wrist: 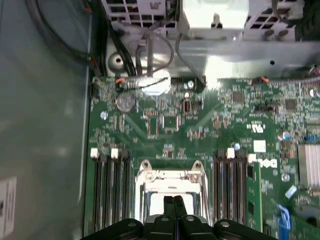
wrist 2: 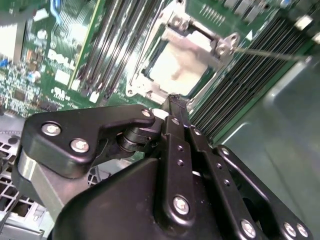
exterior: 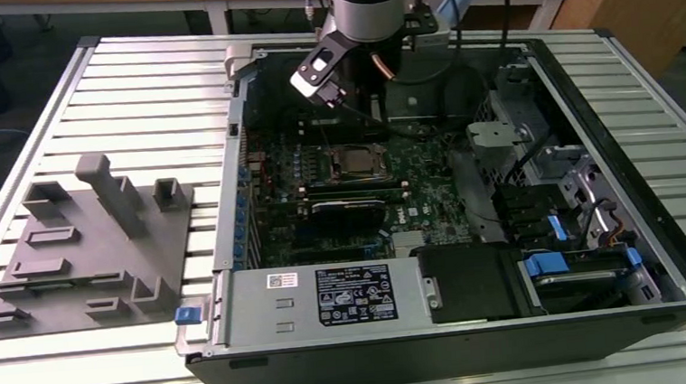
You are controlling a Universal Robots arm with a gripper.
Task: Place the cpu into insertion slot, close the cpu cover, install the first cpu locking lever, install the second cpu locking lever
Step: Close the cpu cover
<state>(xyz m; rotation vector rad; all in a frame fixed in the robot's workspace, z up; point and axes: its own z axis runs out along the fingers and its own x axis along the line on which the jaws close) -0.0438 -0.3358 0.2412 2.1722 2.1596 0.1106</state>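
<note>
Your pincer (wrist 2: 173, 101), tips pressed together, hangs just above the chip (wrist 2: 175, 70) lying in its socket (wrist 2: 141, 82), inside the open computer case (exterior: 452, 358).

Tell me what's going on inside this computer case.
A single robot arm reaches into the open computer case. Its pincer, shut with nothing visible between the tips, hovers right at the edge of the insertion slot on the green board. The cpu already sits in the slot, and the cpu cover appears to lie down over it. A thin locking lever sticks out beside the socket.
</note>
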